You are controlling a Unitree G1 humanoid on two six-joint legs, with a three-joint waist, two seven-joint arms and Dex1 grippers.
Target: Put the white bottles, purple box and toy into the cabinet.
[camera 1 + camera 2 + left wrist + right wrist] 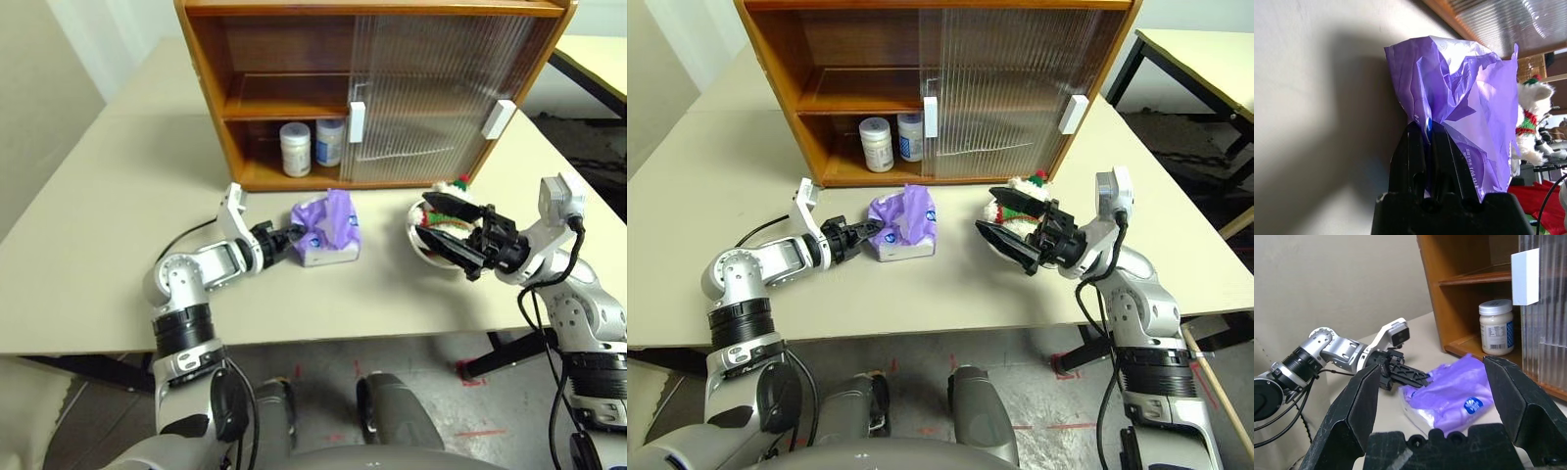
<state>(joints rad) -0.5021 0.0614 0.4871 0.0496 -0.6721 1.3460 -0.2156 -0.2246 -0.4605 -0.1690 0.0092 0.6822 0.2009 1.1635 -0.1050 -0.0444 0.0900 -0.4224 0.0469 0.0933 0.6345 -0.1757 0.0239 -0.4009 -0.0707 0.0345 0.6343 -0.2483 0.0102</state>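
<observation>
**Left pincer pinches the purple pack while two bottles already sit in the cabinet**

The purple box (pixel 327 230) lies on the surface (pixel 88 225) just in front of the cabinet's open left half, its soft wrapper bunched up into a loose peak. The left pincer (pixel 292 235) has its two black fingers (pixel 1415 152) pressed together on a fold of that wrapper at the pack's near-left end, as the left wrist view shows plainly. Pinching the film rather than spanning the pack makes sense: the pack looks too wide and too soft to be clamped across its body, so a gathered fold gives the narrow fingers something to hold. By my reading this is the moment of the grasp, with the lift and carry into the cabinet not yet done.

Behind the pack, the white bottles (pixel 296 149) stand upright side by side on the cabinet's (pixel 211 73) bottom level, in the open left bay, just beside the edge of the sliding door (pixel 431 98). That part of the task looks finished, and there is room to the left of them, and on the middle shelf (pixel 284 98), for the pack.

To the right, the toy (pixel 1024 191) rests in a shallow white bowl (pixel 1004 235) on the surface, in front of the closed doors. The right pincer (pixel 446 230) hangs in the air near it with its fingers spread wide and nothing between them, apparently waiting its turn.
</observation>
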